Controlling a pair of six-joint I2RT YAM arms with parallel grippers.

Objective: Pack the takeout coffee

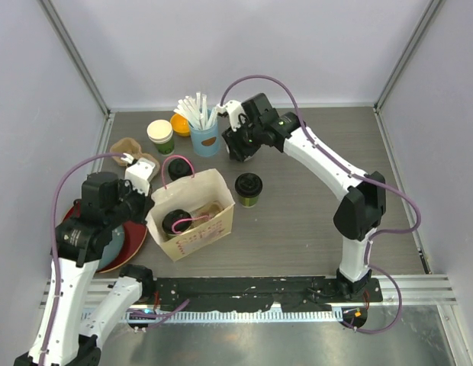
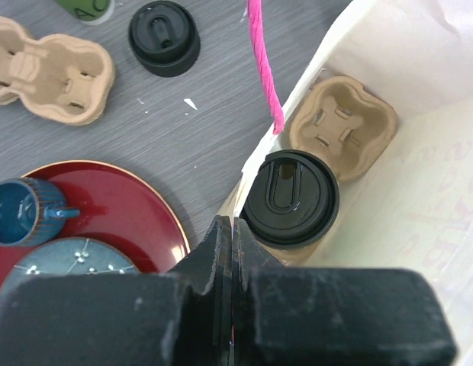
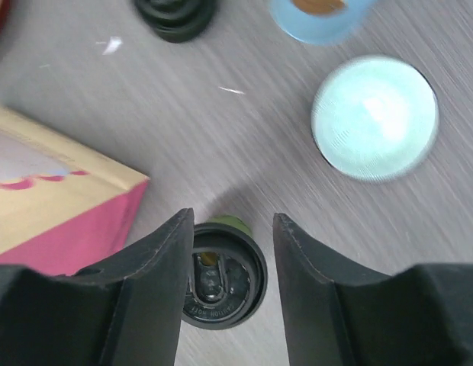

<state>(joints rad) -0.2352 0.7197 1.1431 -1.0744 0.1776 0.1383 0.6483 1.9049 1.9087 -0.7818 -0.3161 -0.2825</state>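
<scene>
While one lidded cup (image 2: pixel 290 197) sits in the bag (image 1: pixel 202 238), the second cup (image 1: pixel 248 189) stands on the counter (image 1: pixel 297 213) just right of it. The right tool (image 3: pixel 233 221) points down at it, fingers apart, empty; the left tool (image 2: pixel 233 252) is shut at the bag's left rim. Next: drop, clamp the cup, lift it into the bag.

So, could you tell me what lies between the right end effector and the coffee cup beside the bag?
Nothing; in the top view only bare table shows between the right end effector and the coffee cup.
</scene>
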